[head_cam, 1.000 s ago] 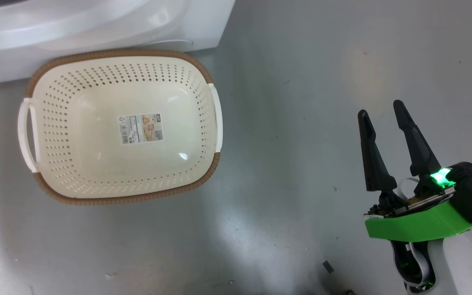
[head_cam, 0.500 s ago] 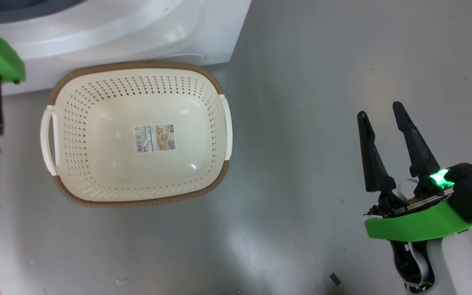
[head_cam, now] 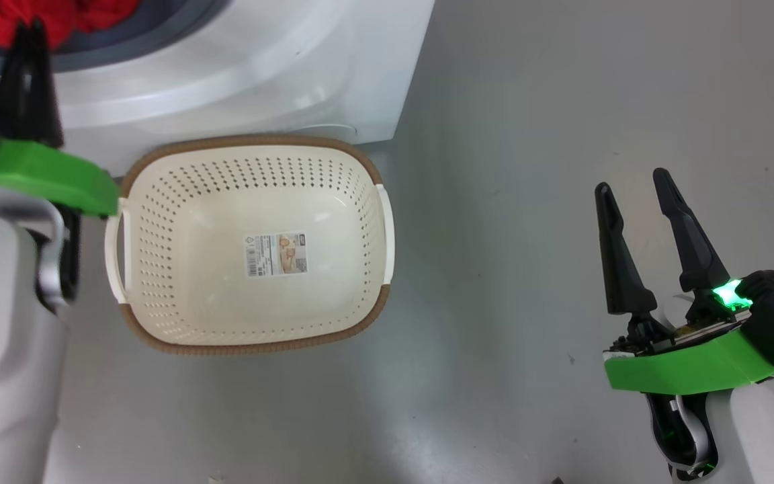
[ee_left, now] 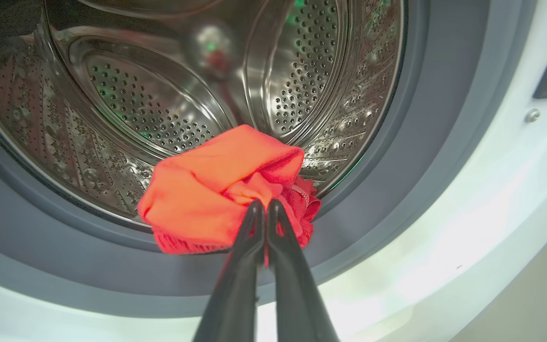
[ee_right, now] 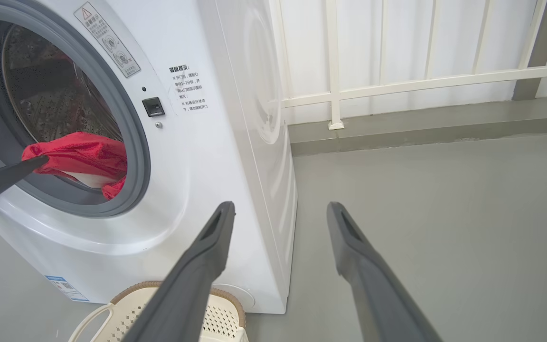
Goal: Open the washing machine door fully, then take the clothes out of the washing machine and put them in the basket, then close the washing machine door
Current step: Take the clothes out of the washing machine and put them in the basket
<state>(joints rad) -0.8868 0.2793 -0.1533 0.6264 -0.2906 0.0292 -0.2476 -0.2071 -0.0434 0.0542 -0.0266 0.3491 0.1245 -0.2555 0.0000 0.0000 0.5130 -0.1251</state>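
Observation:
The washing machine (ee_right: pixel 197 156) stands with its drum (ee_left: pixel 159 95) uncovered; its door is out of view. A bunched red piece of the clothes (ee_left: pixel 207 194) hangs over the grey gasket at the drum's mouth, and my left gripper (ee_left: pixel 264 206) is shut on its folds. From the right wrist the same red bundle (ee_right: pixel 79 152) shows a white piece beneath it. In the head view my left gripper (head_cam: pixel 29 30) points at red cloth (head_cam: pixel 91 13). The cream basket (head_cam: pixel 158 339) sits on the floor below the machine's front, holding just a sticker. My right gripper (head_cam: pixel 632 185) hangs open over the floor, well to the right.
Grey floor (head_cam: pixel 508 282) spreads between the basket and my right arm. A white railing (ee_right: pixel 397 85) and a low kerb run behind the machine's side. The basket's brown rim (ee_right: pixel 131 289) almost touches the machine's base.
The head camera has risen and shifted with my body, so the basket sits lower and further right in view. My left arm and the red clothes have come into view at the top left. The right gripper is unchanged.

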